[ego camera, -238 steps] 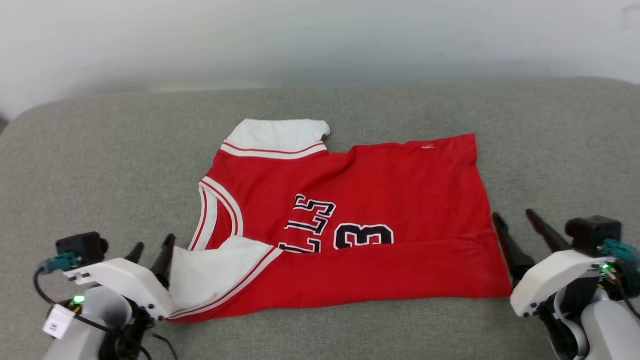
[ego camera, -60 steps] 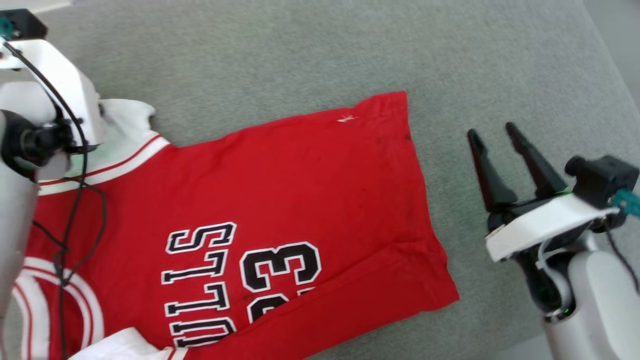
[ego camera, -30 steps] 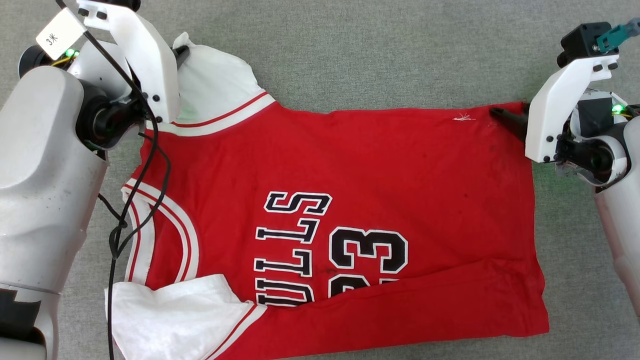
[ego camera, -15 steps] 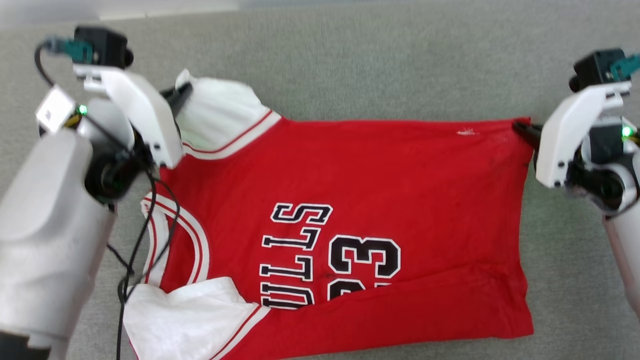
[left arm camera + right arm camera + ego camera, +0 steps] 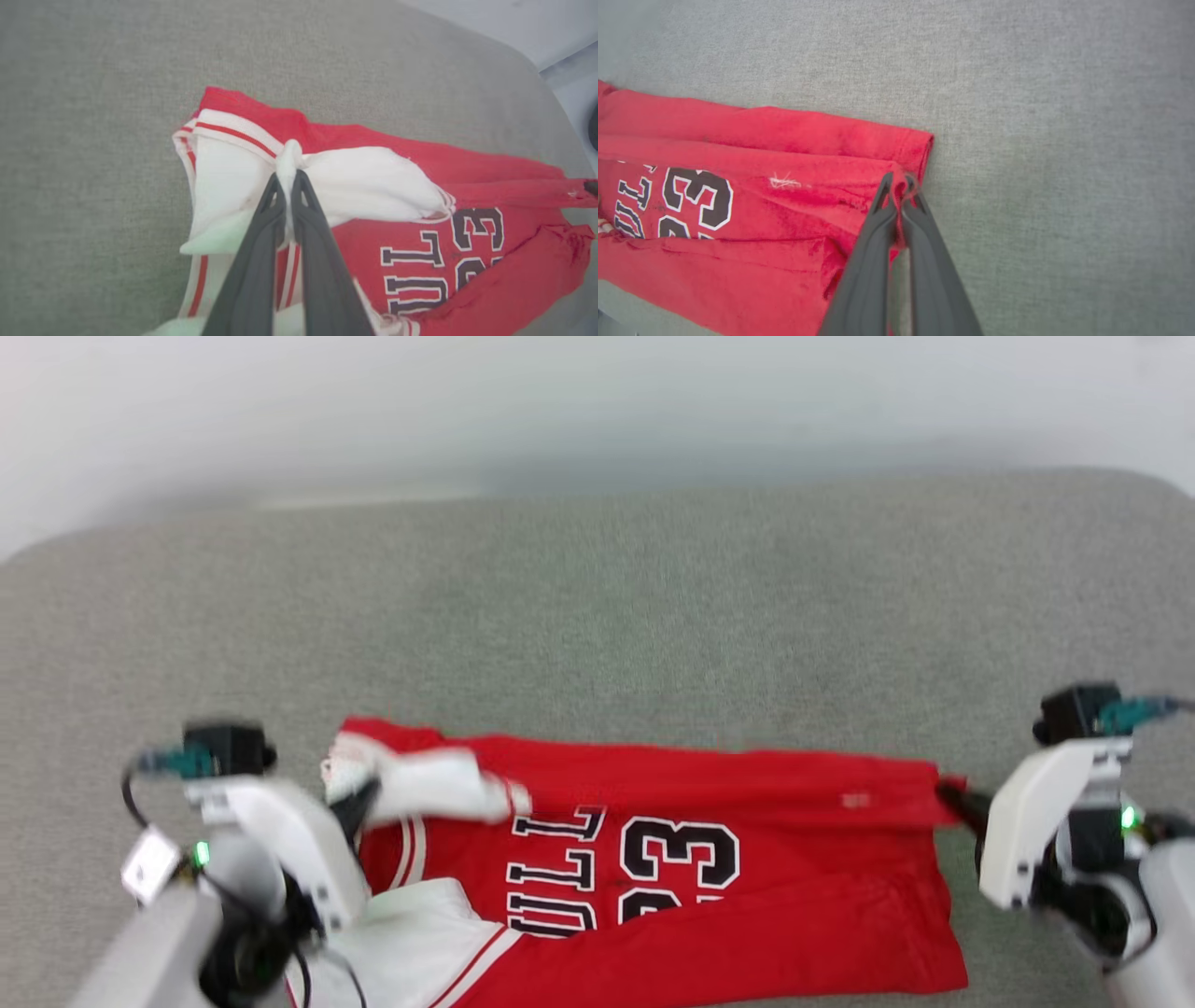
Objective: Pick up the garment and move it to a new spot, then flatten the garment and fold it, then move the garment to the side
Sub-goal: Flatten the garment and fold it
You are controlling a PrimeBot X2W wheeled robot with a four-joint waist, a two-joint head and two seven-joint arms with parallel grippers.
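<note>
Far edge of garment (image 5: 747,952) now folded forward, stretched between left gripper (image 5: 288,179) clamped on white sleeve (image 5: 373,182) and right gripper (image 5: 900,182) clamped on red corner (image 5: 896,169); grey fabric surface (image 5: 597,616), pale wall (image 5: 560,411) beyond, "23" legible.

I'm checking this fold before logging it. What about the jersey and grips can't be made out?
Head view: motion blur smears the left gripper and white sleeve; folds cover part of the lettering.
Head view: the bottom edge cuts off the near edge of the garment.
Right wrist view: the shut fingers of the right gripper hide how many layers they pinch.
</note>
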